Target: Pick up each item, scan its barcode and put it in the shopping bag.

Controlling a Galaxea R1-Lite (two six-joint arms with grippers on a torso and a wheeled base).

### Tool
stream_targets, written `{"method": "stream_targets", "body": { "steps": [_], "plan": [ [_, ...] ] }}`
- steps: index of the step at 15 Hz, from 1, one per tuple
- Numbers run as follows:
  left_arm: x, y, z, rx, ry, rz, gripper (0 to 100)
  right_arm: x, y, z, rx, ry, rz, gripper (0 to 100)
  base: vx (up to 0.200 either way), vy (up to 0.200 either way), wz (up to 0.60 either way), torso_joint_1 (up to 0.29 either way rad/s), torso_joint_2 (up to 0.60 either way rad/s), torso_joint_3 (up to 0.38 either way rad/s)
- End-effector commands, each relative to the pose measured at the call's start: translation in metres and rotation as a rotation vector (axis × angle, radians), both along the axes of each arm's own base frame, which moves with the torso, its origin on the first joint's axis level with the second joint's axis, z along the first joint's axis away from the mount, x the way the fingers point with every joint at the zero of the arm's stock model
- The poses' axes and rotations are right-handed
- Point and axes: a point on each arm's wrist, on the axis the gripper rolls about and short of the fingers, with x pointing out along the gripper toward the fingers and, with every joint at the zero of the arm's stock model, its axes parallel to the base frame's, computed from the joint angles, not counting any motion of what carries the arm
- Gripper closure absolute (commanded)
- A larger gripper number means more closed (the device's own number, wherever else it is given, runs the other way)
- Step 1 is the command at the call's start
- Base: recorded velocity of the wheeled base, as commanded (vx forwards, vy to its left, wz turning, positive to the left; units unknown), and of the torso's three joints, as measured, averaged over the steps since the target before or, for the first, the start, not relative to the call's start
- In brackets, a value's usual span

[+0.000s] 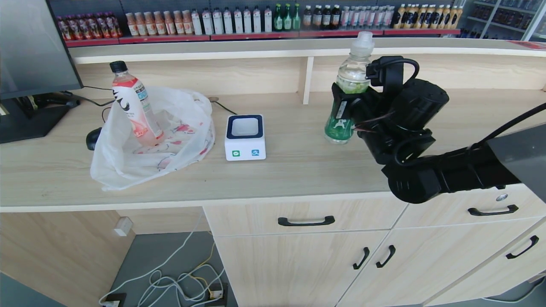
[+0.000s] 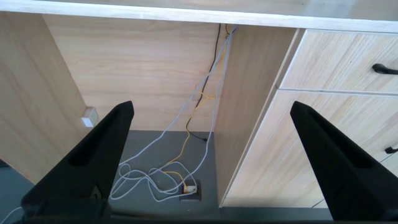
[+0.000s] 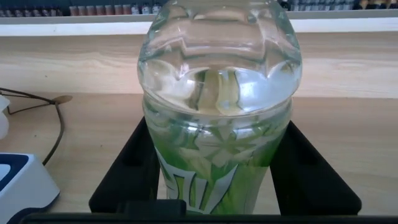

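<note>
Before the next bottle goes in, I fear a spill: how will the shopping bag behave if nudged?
The shopping bag looks thin and crumpled, so probably floppy and light: it would likely bunch or slide. The pink bottle leans inside and may tip. The right gripper's green bottle could snag its slack rim.

With the scanner (image 1: 245,137) on the counter (image 1: 298,170) as the centre of the dial and the back wall as twelve, the shopping bag (image 1: 128,168) lies just beside it at nine with a leaning bottle (image 1: 134,104) standing in it. The mouse (image 1: 93,138) sits behind the bag and the monitor (image 1: 34,47) stands at ten. At three, well apart from the scanner, the right gripper (image 1: 347,115) grips the held bottle (image 1: 350,79) upright over the counter, and the shelf of drinks (image 1: 256,19) runs across twelve beyond the raised ledge. At six the drawers (image 1: 307,219) sit under the counter, the cables (image 1: 170,277) lie on the floor at seven, and the left gripper (image 2: 211,106) hangs before that recess, fingers spread apart.
</note>
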Motion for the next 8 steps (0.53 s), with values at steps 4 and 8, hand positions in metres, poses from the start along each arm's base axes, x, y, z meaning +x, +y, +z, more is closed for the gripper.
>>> {"method": "stream_targets", "body": {
  "steps": [4,8],
  "plan": [
    [0.0,0.0,0.0,0.0,0.0,0.002,0,-0.018,-0.006,0.021,-0.018,-0.044,-0.01,100,0.0,0.0,0.0,0.0,0.0,0.0],
    [0.0,0.0,0.0,0.0,0.0,0.0,0,-0.039,-0.009,0.032,-0.059,-0.056,-0.016,100,0.0,0.0,0.0,0.0,0.0,0.0]
  ]
}}
